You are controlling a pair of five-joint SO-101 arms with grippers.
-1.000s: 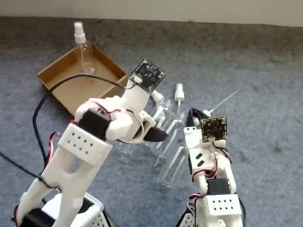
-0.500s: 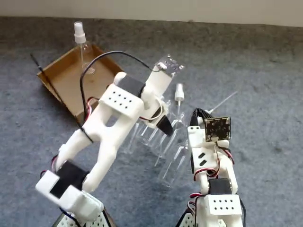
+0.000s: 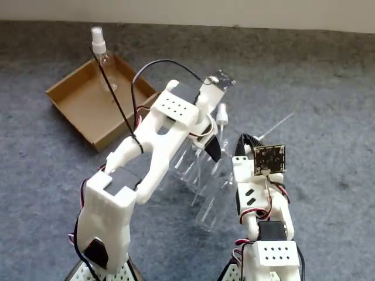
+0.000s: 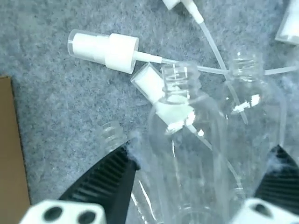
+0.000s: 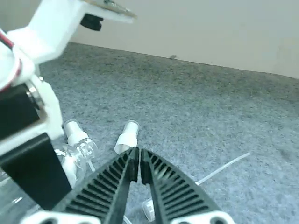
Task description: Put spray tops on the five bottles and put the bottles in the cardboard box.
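Bottles (image 3: 208,202) without tops lie heaped on the carpeted bench (image 3: 328,88). The left gripper (image 4: 201,156) hangs over one open-necked bottle (image 4: 182,116), fingers spread to either side of it, apparently ready to lift it for capping. Loose spray tops (image 4: 105,46) lie just beside it. One capped bottle (image 3: 101,58) stands in the cardboard box (image 3: 73,99). The right gripper (image 5: 139,154) sits nearby, fingers pressed together on nothing.

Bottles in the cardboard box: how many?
1. The capped bottle stands upright in the cardboard box, near its far corner. The left arm is clear of the box; no other bottle is in it.
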